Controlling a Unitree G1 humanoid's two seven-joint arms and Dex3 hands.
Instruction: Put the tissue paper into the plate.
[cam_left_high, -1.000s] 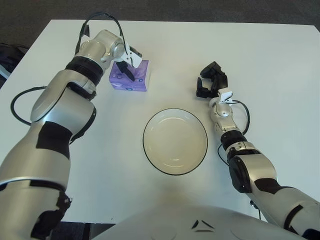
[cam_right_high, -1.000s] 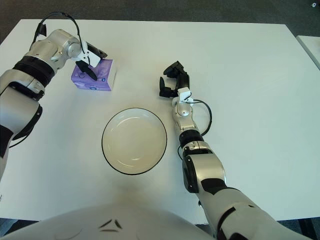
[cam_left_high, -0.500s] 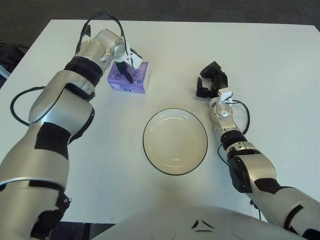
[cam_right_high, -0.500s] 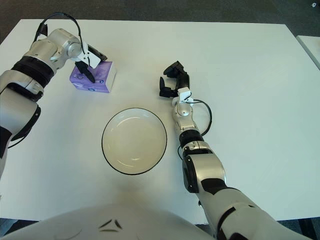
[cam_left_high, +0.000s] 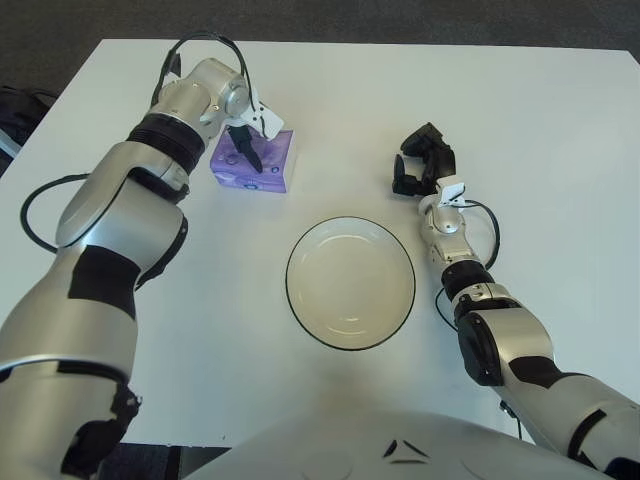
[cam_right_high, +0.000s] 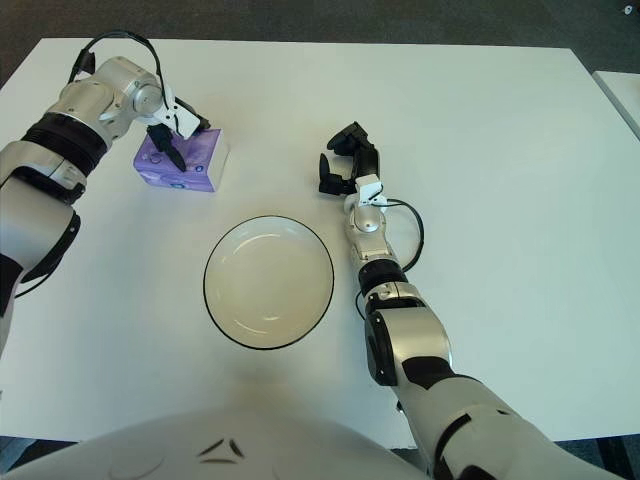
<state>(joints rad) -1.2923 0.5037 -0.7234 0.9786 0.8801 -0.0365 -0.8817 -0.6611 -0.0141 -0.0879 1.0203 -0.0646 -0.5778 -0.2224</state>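
the left hand (cam_left_high: 250, 135) presses its dark fingers (cam_left_high: 250, 155) onto the purple tissue pack (cam_left_high: 252, 164), seemingly gripping it, with the plate (cam_left_high: 350, 283) lying toward the robot and rightward, while the right hand (cam_left_high: 420, 160) shows curled, holding nothing, beside the plate.

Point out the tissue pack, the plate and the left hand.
tissue pack (cam_left_high: 268, 165), left eye view, on its purple top face, right of the fingers.
plate (cam_left_high: 350, 222), left eye view, on its dark far rim.
left hand (cam_left_high: 248, 138), left eye view, fingers closed on the pack's top.
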